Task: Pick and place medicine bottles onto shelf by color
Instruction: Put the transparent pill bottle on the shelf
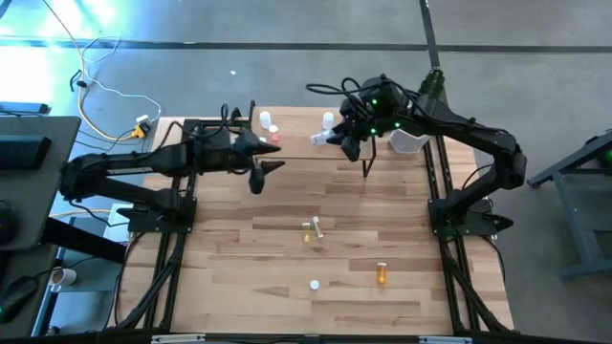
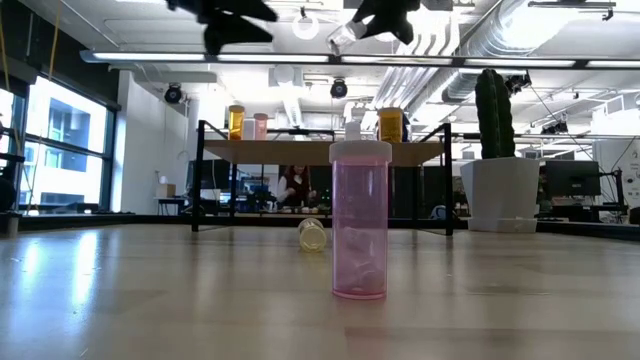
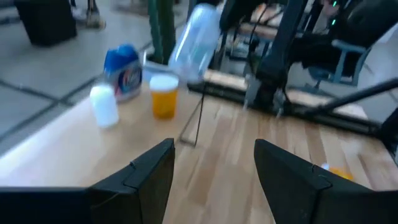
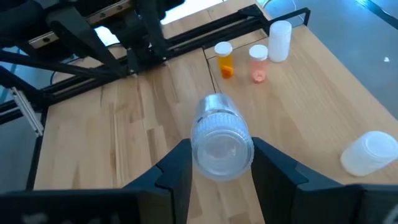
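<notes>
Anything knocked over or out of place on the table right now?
Yes. A yellowish bottle lies on its side on the tabletop behind the upright pink bottle; the high view shows small bottles lying mid-table. The right gripper holds a clear bottle; the left gripper is open, empty.

Open-plan office/robot lab. Beyond the wooden table [image 2: 150, 300]: exposed ceiling ducts [image 2: 500, 40], strip lights [image 2: 300, 60], big windows [image 2: 50, 150], a seated person [image 2: 295, 187] at desks. Cables [image 1: 105, 96] on bare concrete floor beside table.
</notes>
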